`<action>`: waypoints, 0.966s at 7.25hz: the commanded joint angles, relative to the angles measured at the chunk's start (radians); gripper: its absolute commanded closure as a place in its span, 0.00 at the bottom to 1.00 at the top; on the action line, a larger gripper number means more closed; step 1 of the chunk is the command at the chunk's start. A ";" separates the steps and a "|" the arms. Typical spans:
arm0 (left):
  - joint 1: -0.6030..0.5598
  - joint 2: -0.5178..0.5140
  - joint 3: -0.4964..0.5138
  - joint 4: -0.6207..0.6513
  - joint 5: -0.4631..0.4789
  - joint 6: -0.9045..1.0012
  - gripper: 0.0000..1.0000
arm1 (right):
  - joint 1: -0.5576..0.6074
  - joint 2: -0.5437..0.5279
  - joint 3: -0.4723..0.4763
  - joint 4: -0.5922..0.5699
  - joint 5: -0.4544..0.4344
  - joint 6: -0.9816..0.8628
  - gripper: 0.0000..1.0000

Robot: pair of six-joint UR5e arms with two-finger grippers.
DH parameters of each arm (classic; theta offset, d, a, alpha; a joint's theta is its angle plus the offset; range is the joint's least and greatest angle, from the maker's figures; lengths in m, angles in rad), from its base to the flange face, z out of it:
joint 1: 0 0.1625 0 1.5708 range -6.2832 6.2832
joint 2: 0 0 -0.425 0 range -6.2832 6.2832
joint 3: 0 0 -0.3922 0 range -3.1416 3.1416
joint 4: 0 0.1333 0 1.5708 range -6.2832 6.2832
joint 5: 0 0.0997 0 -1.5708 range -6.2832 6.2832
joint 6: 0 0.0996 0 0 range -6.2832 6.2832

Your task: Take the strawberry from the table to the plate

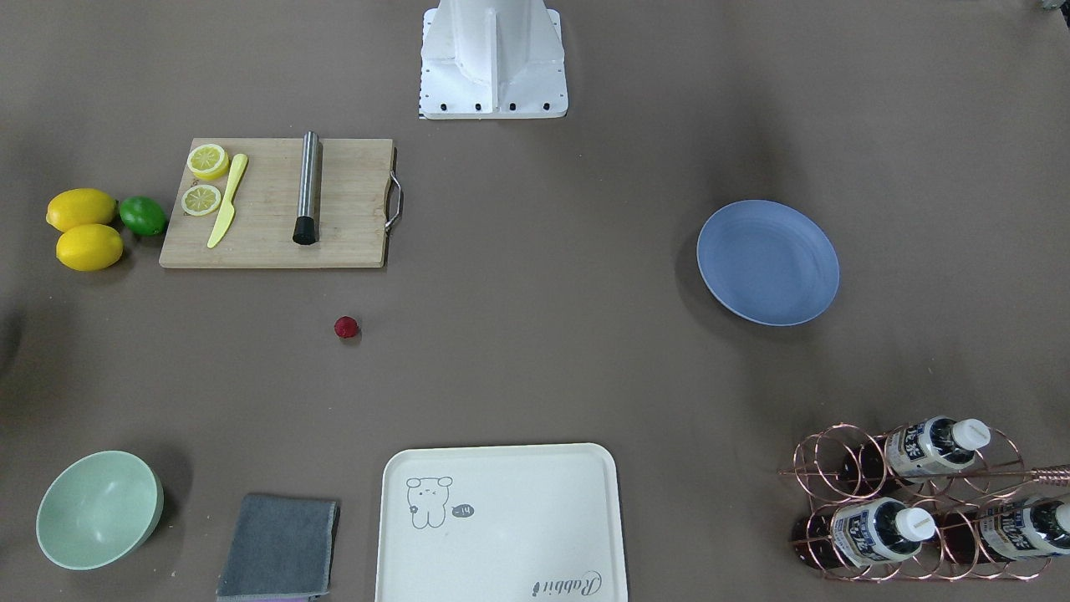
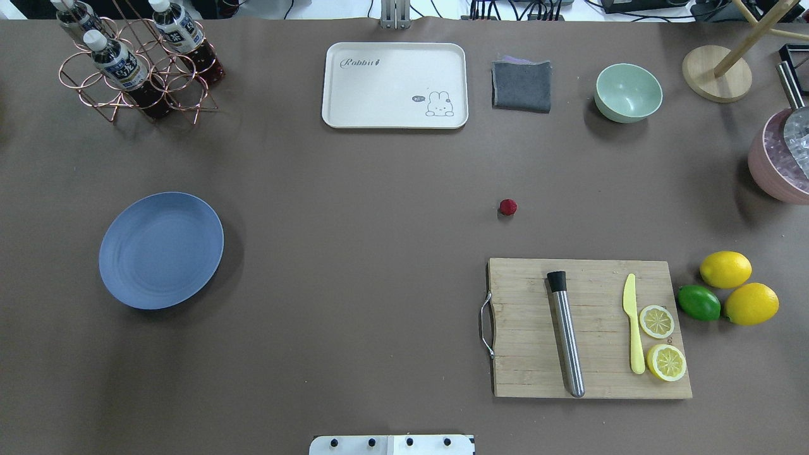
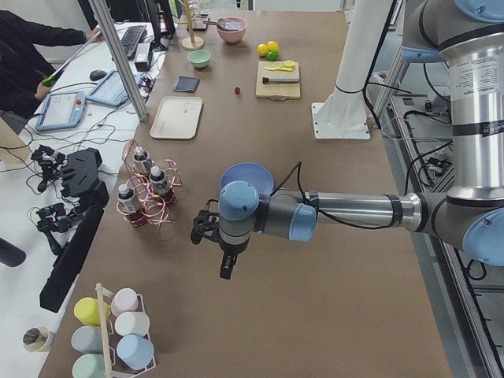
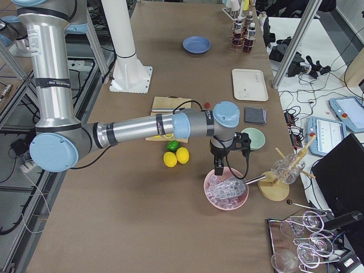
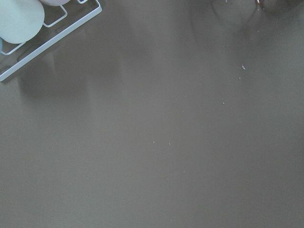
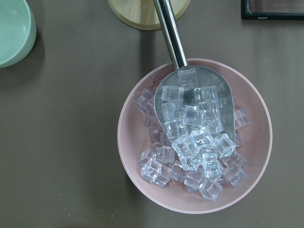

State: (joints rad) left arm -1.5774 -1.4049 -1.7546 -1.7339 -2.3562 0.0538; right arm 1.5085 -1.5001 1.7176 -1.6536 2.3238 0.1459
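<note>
One strawberry and one plate sit well apart on the table; left fingers and right fingers: cannot tell.

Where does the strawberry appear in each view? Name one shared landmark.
Front-facing: strawberry left of centre, below cutting board.
Overhead: strawberry right of centre, above board.
Exterior left: strawberry far, top centre, left of board.
Exterior right: strawberry right of board.
Left wrist: absent.
Right wrist: absent.
Shared landmark: cutting board.

Silver-tubed arms with pale-blue joint caps, a thin black cable, white pedestal with apparently dark bolts.
</note>
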 commanded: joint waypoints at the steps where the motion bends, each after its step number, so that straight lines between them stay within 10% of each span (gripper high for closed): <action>1: -0.001 0.001 0.000 -0.001 0.000 0.000 0.02 | 0.001 -0.003 0.000 0.000 0.002 0.000 0.00; 7: 0.011 -0.018 -0.067 -0.067 -0.008 -0.011 0.02 | -0.001 -0.025 0.111 0.000 0.008 0.108 0.00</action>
State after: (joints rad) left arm -1.5752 -1.4064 -1.7812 -1.7767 -2.3593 0.0468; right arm 1.5091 -1.5254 1.7974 -1.6541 2.3282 0.2094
